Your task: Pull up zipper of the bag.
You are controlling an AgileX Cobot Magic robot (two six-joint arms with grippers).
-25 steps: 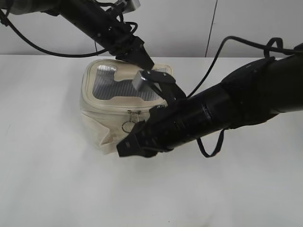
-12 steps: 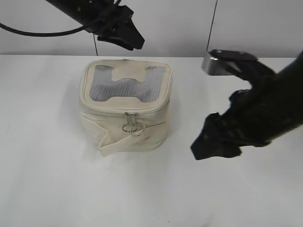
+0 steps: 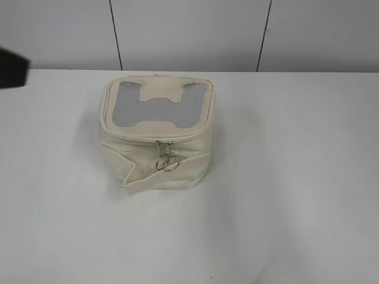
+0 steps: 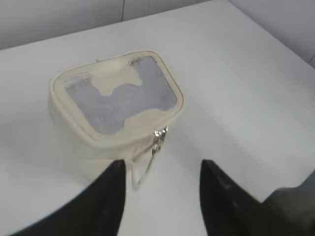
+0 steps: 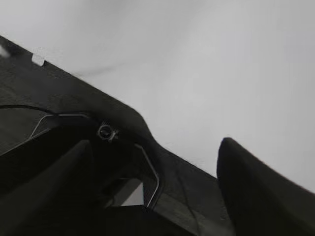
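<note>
Now, starting at the left edge of the white counter [image 3: 284, 225], a dark blurred piece of the left arm [image 3: 12, 70] pokes into the exterior view near the far left corner, well apart from everything else. The left gripper [image 4: 162, 196] shows in its own wrist view with its two black fingers [image 4: 106, 201] spread wide, nothing between them, hovering above the counter on the near side of the bag.

Toward the middle, nearer the far edge than the near one, the bag [image 3: 155, 133] sits upright on the counter, grey mesh top facing up. The zipper [image 3: 160, 142] runs around its top rim, and both silver sliders sit together at the front face, their ring pulls [image 3: 166, 164] hanging down against the cream strap band [image 3: 169, 171].

The right gripper [image 5: 152, 196] appears only in its wrist view: dark fingers apart, holding nothing, over bare white surface.
</note>
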